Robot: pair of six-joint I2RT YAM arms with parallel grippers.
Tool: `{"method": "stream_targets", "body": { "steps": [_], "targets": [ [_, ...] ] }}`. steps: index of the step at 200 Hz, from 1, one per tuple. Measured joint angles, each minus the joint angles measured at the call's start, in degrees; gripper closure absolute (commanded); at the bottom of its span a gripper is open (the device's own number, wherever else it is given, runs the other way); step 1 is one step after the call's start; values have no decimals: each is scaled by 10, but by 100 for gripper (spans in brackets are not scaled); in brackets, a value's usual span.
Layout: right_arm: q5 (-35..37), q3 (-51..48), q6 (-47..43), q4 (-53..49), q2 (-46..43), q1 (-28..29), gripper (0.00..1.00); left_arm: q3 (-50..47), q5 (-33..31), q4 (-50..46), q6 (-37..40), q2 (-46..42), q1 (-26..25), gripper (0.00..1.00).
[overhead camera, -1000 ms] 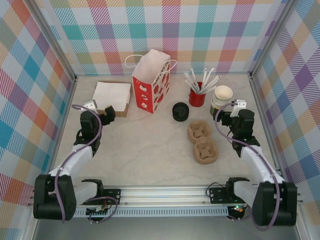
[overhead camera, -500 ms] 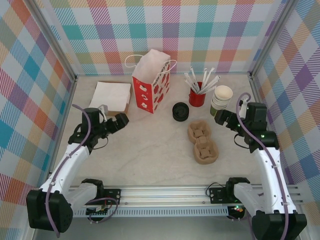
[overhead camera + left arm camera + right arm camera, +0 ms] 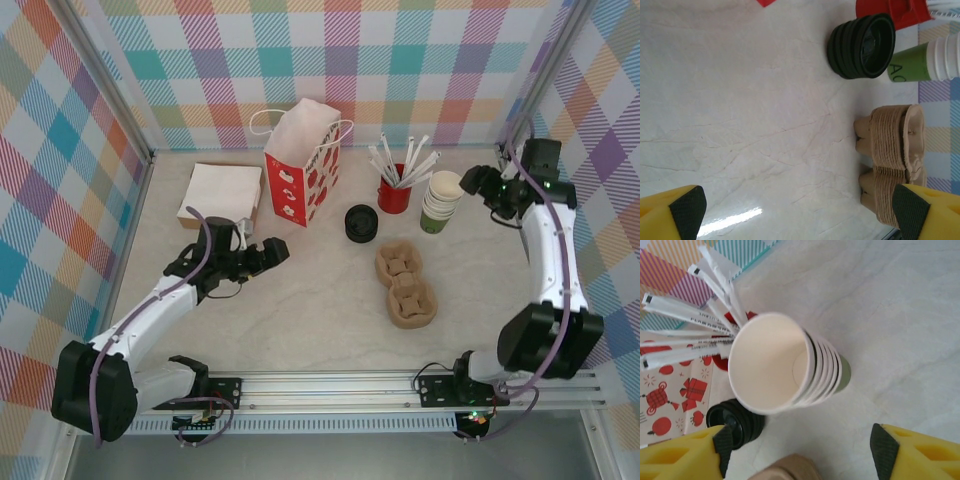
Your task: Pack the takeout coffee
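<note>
— Which way does the takeout coffee lie from the jaws?
— No cup wears a lid, so it is judged to be in parts as yet. The stack of lidless green paper cups with cream insides (image 3: 785, 365) stands straight ahead of the right jaws, centred between them, near but touching neither.
— And its long axis?
— Upright on the pale marbled tabletop (image 3: 300, 310), mouth open upward. The right jaws are partly open and closing. They sit above it, on the side away from the red cup of wrapped stirrers (image 3: 394, 195).
— The lids?
— The stack of round black plastic lids (image 3: 862, 46) lies ahead of the left jaws, a little to their right and well apart. Those jaws are spread wide and hold nothing. The brown pulp cup carriers (image 3: 892, 155) sit just ahead of their right tip.
— So which arm is nearer?
— The right, by far, for the cups. The left is nearer the lids and the red paper bag with white handles (image 3: 300, 180), which stands ahead and to the left of its jaws.
</note>
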Motion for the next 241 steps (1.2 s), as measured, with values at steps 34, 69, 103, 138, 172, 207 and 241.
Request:
{"method": "stream_targets", "body": {
  "steps": [34, 69, 103, 138, 172, 207, 241],
  "targets": [
    [-11, 71, 12, -8, 89, 0, 37, 0, -15, 5, -4, 14, -8, 3],
    [-9, 135, 7, -43, 162, 4, 46, 0, -27, 10, -4, 27, -9, 3],
    [1, 153, -2, -66, 195, 16, 57, 0, -34, 10, -4, 40, -9, 3],
    [17, 157, -8, -82, 198, 27, 70, 0, -38, 10, -4, 44, -9, 3],
    [33, 165, -16, -90, 198, 34, 80, 0, -38, 10, -4, 44, -9, 3],
    [39, 166, -22, -99, 198, 35, 80, 0, -41, 10, -4, 44, -9, 2],
    [42, 167, -24, -101, 198, 37, 87, 0, -43, 10, -4, 44, -9, 2]
  ]
}}
